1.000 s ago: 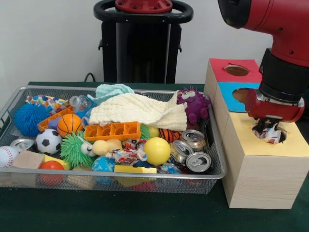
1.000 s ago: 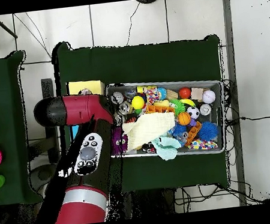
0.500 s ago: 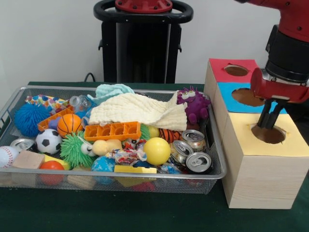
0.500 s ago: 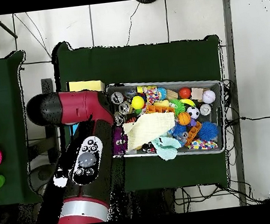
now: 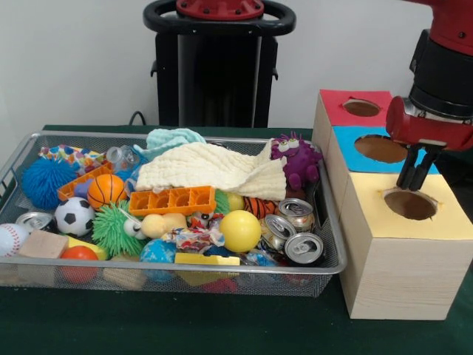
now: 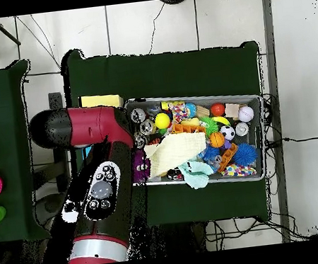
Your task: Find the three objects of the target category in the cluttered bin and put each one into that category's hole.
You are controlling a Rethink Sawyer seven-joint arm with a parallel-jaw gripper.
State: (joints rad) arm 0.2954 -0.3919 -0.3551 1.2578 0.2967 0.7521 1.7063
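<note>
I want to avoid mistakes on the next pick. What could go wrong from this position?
1. The gripper hangs just above the yellow box's hole; moving sideways before rising, it could perhaps catch the hole's rim.
2. One colourful wrapper lies wedged between the yellow ball and a blue ball, so a grasp may take a neighbour too.
3. The cream cloth may hide other things.

wall (image 5: 74,66): plain white | floor (image 6: 150,25): pale tiles | table (image 5: 185,325): dark green cloth

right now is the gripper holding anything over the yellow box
Empty. The gripper hangs above the yellow box's hole, fingers close together with nothing between them.
</note>
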